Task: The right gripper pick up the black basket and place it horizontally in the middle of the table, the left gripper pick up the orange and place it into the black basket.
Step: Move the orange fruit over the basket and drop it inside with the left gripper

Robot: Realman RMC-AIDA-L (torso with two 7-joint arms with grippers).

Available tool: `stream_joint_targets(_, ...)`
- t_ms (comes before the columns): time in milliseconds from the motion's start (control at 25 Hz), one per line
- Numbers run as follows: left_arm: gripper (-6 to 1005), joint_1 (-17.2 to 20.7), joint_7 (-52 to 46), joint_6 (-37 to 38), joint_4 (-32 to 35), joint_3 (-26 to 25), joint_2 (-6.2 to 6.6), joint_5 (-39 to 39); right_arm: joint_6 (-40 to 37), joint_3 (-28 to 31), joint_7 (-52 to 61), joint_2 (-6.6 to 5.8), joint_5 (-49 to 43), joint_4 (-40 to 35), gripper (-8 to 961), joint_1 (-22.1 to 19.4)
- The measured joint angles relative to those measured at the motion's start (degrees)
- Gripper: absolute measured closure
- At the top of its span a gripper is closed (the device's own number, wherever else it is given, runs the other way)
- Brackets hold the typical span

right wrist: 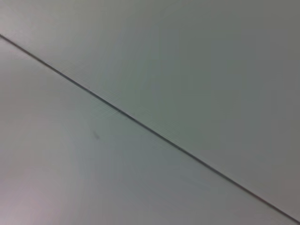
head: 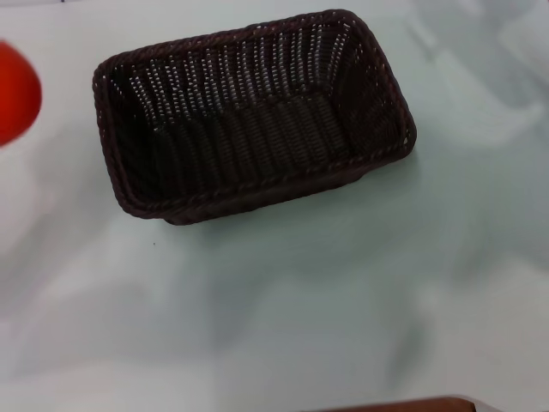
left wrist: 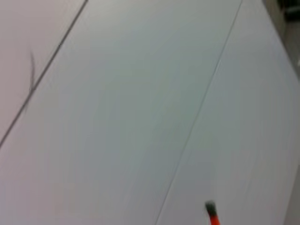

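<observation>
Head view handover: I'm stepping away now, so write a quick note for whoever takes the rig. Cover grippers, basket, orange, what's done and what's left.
Grippers: neither the left nor the right gripper shows in any view; the right wrist camera shows only bare surface, the left one also a small orange-red thing at its bottom edge.
Black basket: upright on the white table, open side up, long side roughly across the view with a slight tilt, nothing inside.
Orange: held in the air by the left gripper at the view's left edge, partly cut off, clear of the basket.
Done: basket appears placed, though it sits toward the far side.
Left: left gripper puts the orange into the basket.
</observation>
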Motion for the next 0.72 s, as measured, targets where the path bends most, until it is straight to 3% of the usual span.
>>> stream_joint_targets(240,878,-7.67,-0.53,6.59,0.57,3.12,-2.93,0.46,0.31,0.06,-0.39,0.44,0.24,0.48,175,0.12)
stream_joint_targets(400,884,-11.44,-1.3,12.91,0.41,7.97,-5.88,0.47,1.07,-0.33,-1.65,0.54,3.53,2.62,175,1.2)
stream_joint_targets(520,882,-13.5,-1.32,16.04,1.44,10.71,-6.82,0.42,2.4,-0.52,-2.27,0.6,5.61,3.79,176,2.21)
stream_joint_targets(640,646,-14.6,-1.38,17.31,2.44,11.97,-6.7,0.08,3.56,-0.39,-2.56,0.67,6.3,4.86,176,2.85)
stream_joint_targets(720,575,-14.67,-1.39,17.36,2.45,11.73,-6.68,-0.11,3.71,-0.22,-2.78,0.72,6.32,5.68,176,2.99)
